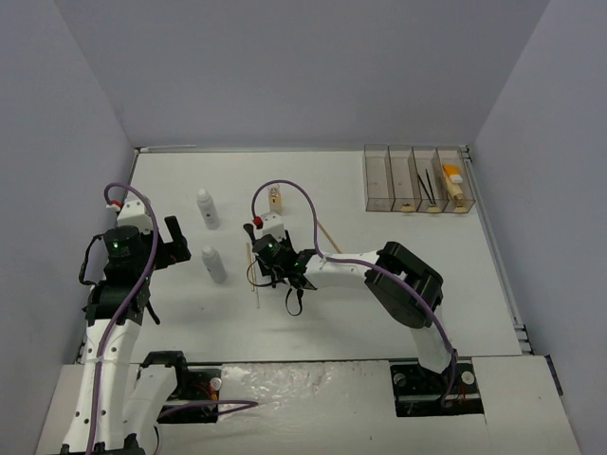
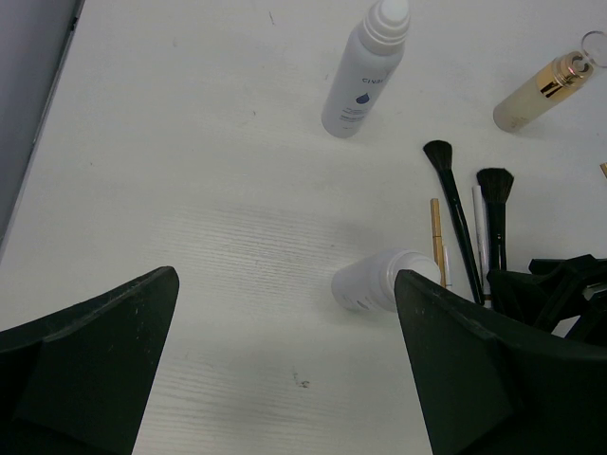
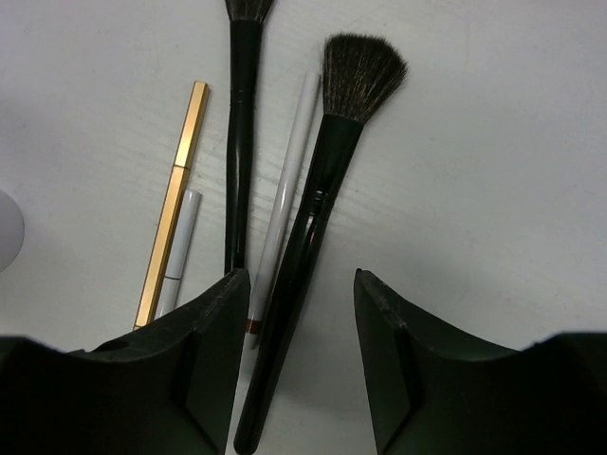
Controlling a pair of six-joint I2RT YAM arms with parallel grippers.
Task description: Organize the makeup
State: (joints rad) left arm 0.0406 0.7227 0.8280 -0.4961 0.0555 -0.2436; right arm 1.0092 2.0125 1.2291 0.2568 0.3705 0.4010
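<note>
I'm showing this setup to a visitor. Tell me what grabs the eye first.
The right gripper hangs open over a row of brushes and pencils mid-table, its jaws either side of the big black brush. At the far right edge stands the clear four-compartment box, an orange tube already in its end compartment. Two white bottles sit left of the brushes, near the wide-open left gripper.

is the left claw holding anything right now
No, the left claw hangs wide open and nothing sits between its jaws.
</note>
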